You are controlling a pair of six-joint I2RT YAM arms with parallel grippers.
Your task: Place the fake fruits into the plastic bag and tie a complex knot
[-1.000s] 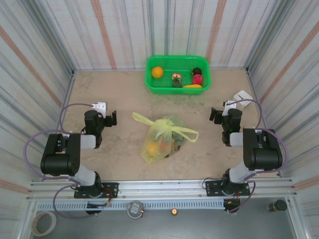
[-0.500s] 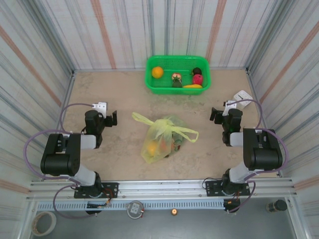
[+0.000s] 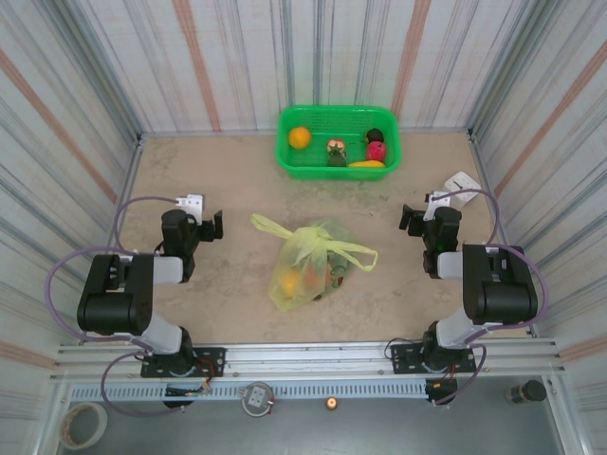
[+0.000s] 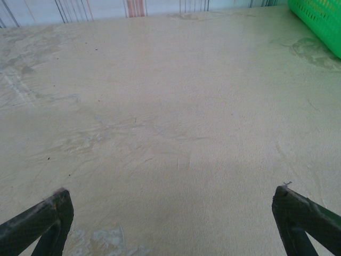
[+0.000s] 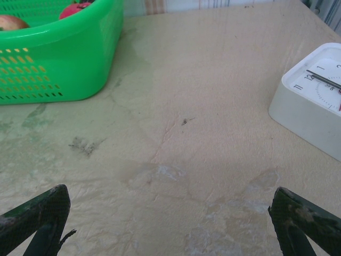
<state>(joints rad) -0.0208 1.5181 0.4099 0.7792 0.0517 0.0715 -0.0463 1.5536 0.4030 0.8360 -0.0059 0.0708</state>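
Note:
The plastic bag (image 3: 308,267), translucent yellow-green, lies in the middle of the table with several fake fruits inside and its two loop handles (image 3: 353,254) spread out. More fake fruits sit in the green basket (image 3: 339,169): an orange one (image 3: 300,137), a red one (image 3: 377,150) and a yellow one (image 3: 366,164). My left gripper (image 3: 197,226) rests left of the bag, open, with bare table between its fingers (image 4: 173,224). My right gripper (image 3: 422,220) rests right of the bag, also open and holding nothing (image 5: 170,221).
The basket stands against the back wall; its corner (image 4: 319,24) and side (image 5: 58,58) show in the wrist views. A white clock (image 5: 314,98) lies at the right (image 3: 461,182). Striped walls close in the table on three sides.

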